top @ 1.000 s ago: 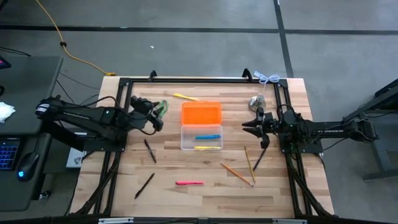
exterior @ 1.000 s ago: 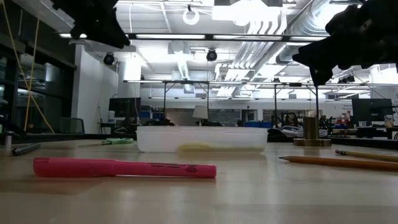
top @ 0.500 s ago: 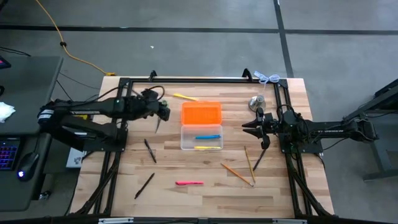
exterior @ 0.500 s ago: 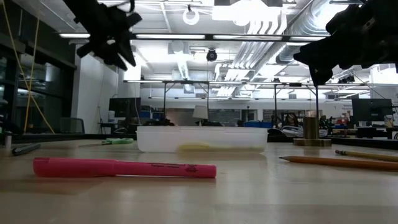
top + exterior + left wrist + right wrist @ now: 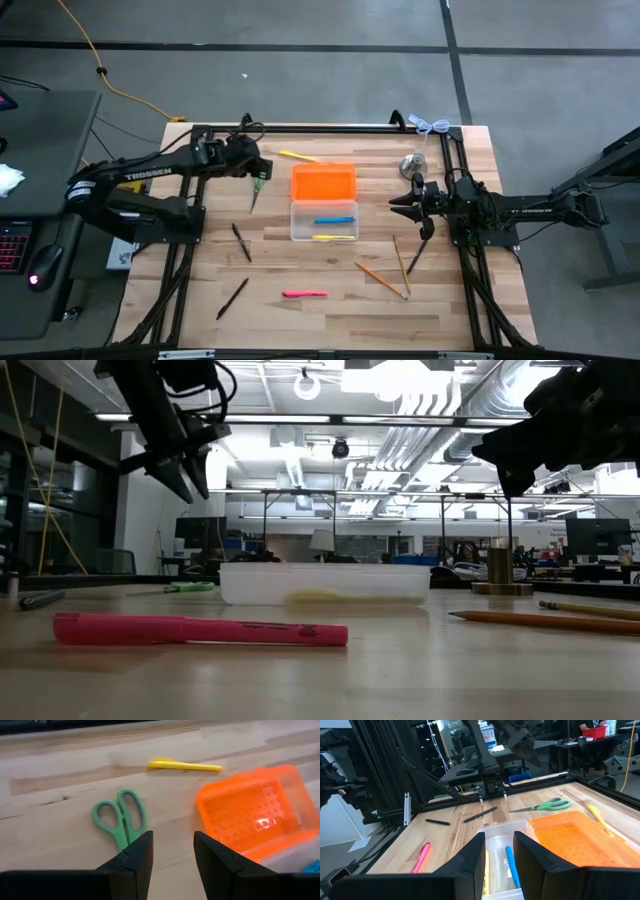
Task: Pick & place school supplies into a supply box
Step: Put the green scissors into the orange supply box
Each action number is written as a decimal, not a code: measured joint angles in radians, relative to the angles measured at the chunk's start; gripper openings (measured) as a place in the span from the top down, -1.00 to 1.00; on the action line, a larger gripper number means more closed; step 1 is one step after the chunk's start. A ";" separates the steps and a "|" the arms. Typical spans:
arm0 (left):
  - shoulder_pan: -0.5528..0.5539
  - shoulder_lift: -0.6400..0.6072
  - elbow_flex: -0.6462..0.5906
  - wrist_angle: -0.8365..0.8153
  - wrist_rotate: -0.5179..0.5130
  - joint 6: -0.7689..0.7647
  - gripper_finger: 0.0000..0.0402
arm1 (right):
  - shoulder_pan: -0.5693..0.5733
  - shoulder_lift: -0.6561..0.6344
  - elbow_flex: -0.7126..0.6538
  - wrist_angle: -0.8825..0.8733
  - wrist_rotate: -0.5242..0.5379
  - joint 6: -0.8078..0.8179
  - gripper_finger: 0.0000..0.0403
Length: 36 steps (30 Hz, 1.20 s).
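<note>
The left hand [image 5: 256,172] hangs above the green-handled scissors [image 5: 257,185] on the wooden worktop [image 5: 330,320] — fingers [image 5: 135,857] parted and empty, the scissors' loops lying flat just beyond them. The scissors rest just beside the supply box [image 5: 323,203], on its left in the overhead view. The box lies open, its orange lid [image 5: 323,182] folded back toward the far edge and its clear tray [image 5: 323,222] holding a blue pen [image 5: 334,220] and a yellow pen [image 5: 334,238]. Another yellow pen [image 5: 299,156] lies near the lid's far corner. The right hand [image 5: 397,203] waits in the air to the right of the box, released and carrying nothing. Still scattered on the boards are two black pens [image 5: 241,241] left of the tray, a pink marker [image 5: 304,294] toward the near edge, and wooden pencils [image 5: 401,264] — all well apart from the box. A silver bell-shaped object [image 5: 412,164] stands near the far right corner.
</note>
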 joint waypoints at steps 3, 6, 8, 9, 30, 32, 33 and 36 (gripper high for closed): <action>0.042 0.011 -0.001 -0.001 0.006 0.011 0.14 | 0.000 0.000 0.000 0.000 0.000 0.000 0.61; 0.080 0.033 -0.001 -0.006 0.030 0.038 0.14 | 0.000 0.000 0.000 0.001 0.000 0.000 0.61; 0.104 0.050 -0.001 0.000 0.054 0.055 0.14 | 0.000 0.000 0.000 0.002 0.001 0.000 0.61; 0.115 0.062 -0.001 -0.003 0.063 0.059 0.14 | 0.000 0.000 0.000 0.004 0.001 0.000 0.61; 0.149 0.347 -0.001 0.084 0.081 0.106 0.14 | 0.000 0.000 0.000 0.007 0.003 0.000 0.61; 0.150 0.370 -0.001 0.096 0.079 0.106 0.14 | 0.000 0.000 0.000 0.007 0.003 0.000 0.61; 0.149 0.381 -0.001 0.100 0.075 0.106 0.14 | 0.000 0.000 0.000 0.007 0.003 0.000 0.61; 0.150 0.409 -0.001 0.113 0.068 0.106 0.14 | 0.000 0.000 0.000 0.007 0.003 0.000 0.61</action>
